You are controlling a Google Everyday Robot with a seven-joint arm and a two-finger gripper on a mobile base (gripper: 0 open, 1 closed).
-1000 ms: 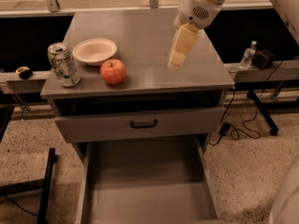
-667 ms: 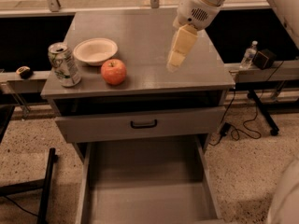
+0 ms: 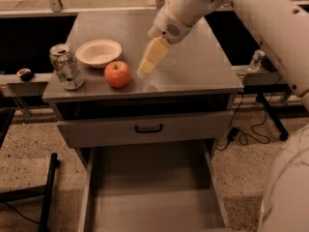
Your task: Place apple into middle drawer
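The apple, red-orange with a yellowish patch, sits on the grey cabinet top near its front left. My gripper, cream-coloured, points down and to the left just right of the apple, a short gap away and slightly above the surface. It holds nothing that I can see. The middle drawer is pulled out at the bottom of the view, a wide grey flat-bottomed tray with low side walls, and nothing lies in it.
A white bowl stands behind the apple and a drink can to its left. A closed drawer front with a black handle sits above the open drawer. A small bottle and cables lie to the right.
My gripper has moved left and a little down across the cabinet top, from right of centre to just beside the apple. The apple, bowl and can have not moved.
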